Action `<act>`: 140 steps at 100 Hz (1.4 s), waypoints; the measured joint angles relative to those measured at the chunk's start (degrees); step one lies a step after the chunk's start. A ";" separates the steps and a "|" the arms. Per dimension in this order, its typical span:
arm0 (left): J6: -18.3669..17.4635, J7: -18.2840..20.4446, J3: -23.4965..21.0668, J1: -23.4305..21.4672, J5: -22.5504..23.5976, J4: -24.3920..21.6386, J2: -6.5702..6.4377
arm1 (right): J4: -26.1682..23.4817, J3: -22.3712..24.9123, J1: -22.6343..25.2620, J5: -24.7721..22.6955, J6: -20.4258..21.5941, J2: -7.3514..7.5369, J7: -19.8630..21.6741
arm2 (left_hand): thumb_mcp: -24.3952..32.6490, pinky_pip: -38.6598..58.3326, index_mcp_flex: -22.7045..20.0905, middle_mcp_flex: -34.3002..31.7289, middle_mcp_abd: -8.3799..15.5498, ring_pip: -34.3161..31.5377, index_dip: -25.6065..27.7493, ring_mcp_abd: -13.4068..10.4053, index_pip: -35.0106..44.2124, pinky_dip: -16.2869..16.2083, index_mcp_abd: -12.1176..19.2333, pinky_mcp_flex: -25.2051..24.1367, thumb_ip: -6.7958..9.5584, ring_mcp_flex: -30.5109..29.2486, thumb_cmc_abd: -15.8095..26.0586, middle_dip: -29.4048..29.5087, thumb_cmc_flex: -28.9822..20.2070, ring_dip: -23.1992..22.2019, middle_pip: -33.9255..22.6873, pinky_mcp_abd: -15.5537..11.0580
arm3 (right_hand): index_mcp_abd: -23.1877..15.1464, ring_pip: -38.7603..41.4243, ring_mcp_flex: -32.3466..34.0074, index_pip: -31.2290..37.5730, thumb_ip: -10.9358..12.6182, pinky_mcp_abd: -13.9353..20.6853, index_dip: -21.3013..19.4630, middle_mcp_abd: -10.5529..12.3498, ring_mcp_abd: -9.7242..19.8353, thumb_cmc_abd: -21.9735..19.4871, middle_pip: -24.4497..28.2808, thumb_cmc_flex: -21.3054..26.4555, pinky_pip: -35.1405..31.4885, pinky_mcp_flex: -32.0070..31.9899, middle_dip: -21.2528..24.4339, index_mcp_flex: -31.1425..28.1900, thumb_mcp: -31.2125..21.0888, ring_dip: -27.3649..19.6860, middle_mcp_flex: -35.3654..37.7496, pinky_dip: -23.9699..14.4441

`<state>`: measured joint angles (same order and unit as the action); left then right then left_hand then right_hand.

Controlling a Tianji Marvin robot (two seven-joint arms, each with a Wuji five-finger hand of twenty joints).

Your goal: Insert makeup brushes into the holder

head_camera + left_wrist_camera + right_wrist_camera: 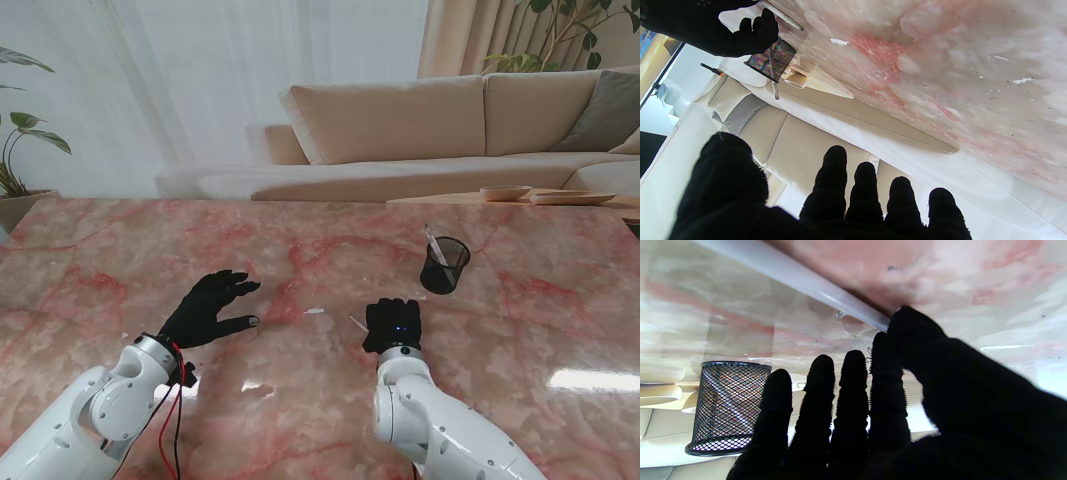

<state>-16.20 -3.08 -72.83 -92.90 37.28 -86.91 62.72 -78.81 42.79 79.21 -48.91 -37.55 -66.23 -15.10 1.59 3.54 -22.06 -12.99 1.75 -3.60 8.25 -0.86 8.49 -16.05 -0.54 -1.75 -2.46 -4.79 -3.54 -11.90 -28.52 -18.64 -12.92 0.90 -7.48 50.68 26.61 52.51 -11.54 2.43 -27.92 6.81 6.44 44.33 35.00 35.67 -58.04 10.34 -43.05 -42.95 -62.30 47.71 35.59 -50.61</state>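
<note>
- The black-gloved left hand (212, 308) hovers over the pink-veined marble tabletop (110, 260) on the left side, fingers spread apart and holding nothing; it is well apart from everything the task concerns.
- Further right, a slim pale-handled makeup brush (357, 322) lies flat on the tabletop, its visible end poking out from the left edge of the right hand, long axis running diagonally up-left, away from me.
- The black-gloved right hand (394, 325) is palm-down right over that brush. In its wrist view the thumb (917, 330) and index finger (885, 350) meet at the pale handle (800, 276), so the hand looks to be pinching it; whether the grip is firm I cannot tell.
- The black wire-mesh cylindrical holder (445, 265) stands upright to the right of and farther from me than the right hand, near but not touching. One brush (436, 245) already leans in it.
- My judgement: the right hand is by far the nearer. The brush must be lifted, turned from lying to upright, and carried right and away to the holder's open mouth.
</note>
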 measured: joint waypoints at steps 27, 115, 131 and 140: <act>0.01 0.06 -0.46 -0.29 -0.01 -0.27 0.03 | 1.47 -0.76 -0.71 0.29 -1.07 -0.92 -1.68 | 0.00 0.00 0.00 0.00 0.00 0.00 0.00 0.00 0.00 0.00 0.00 0.00 0.00 0.00 0.00 0.00 0.00 0.00 0.00 0.03 | -0.28 0.69 0.00 1.24 -0.02 0.47 0.00 0.21 0.01 -1.70 1.69 -0.01 -0.17 0.19 -1.06 -2.44 -0.03 0.00 0.93 0.00; 0.05 0.19 -0.71 -0.60 -0.82 -0.52 0.04 | 2.54 -0.38 -0.30 1.45 -1.85 -1.69 -3.58 | 0.02 0.00 0.00 0.00 -0.07 0.00 0.00 0.00 0.00 0.04 0.00 0.00 0.00 0.00 0.66 0.00 -0.04 0.00 0.00 0.10 | -5.28 2.07 0.01 -4.46 -0.47 1.45 -21.19 1.36 1.27 -1.00 4.05 -3.21 -2.06 0.03 -8.57 -1.79 -6.41 0.00 3.58 -0.04; 0.04 0.23 -0.73 -0.60 -0.92 -0.57 0.04 | 3.99 0.38 0.18 3.48 -0.20 -2.46 -6.98 | 0.02 0.00 0.00 0.00 -0.08 0.00 0.00 0.00 0.00 0.08 0.00 0.00 0.00 0.00 0.66 0.00 -0.04 0.00 0.00 0.11 | -5.36 2.12 -0.20 -4.31 -0.47 2.66 -25.05 1.95 1.78 -0.83 5.71 -4.99 -2.06 -0.82 -10.23 -1.79 -9.35 0.00 3.53 -0.75; 0.05 0.37 -0.73 -0.60 -0.93 -0.59 0.04 | 4.70 0.68 0.37 4.14 0.47 -2.87 -8.38 | 0.02 0.00 0.00 0.00 -0.13 0.00 0.00 0.00 0.00 0.10 0.00 0.00 0.00 0.00 1.30 0.00 -0.03 0.00 0.00 0.20 | -5.37 2.45 -1.21 -4.09 -0.47 2.89 -26.66 1.98 2.22 -0.83 5.79 -5.55 -2.06 -1.43 -10.61 -1.79 -10.73 0.00 3.45 -1.36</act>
<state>-16.15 -2.71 -73.56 -93.50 36.35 -87.50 62.76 -74.12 43.47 79.57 -44.77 -37.08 -69.11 -23.48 1.61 3.54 -22.06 -12.99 1.61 -3.60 8.25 -0.86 8.49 -15.95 -0.54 -1.75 -2.46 -4.79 -2.24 -11.90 -28.55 -18.64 -12.92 1.10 -12.84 53.13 25.40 48.42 -12.01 5.32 -54.58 8.78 8.65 43.50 40.79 30.12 -60.10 8.91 -53.66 -44.74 -73.03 47.71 39.04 -51.97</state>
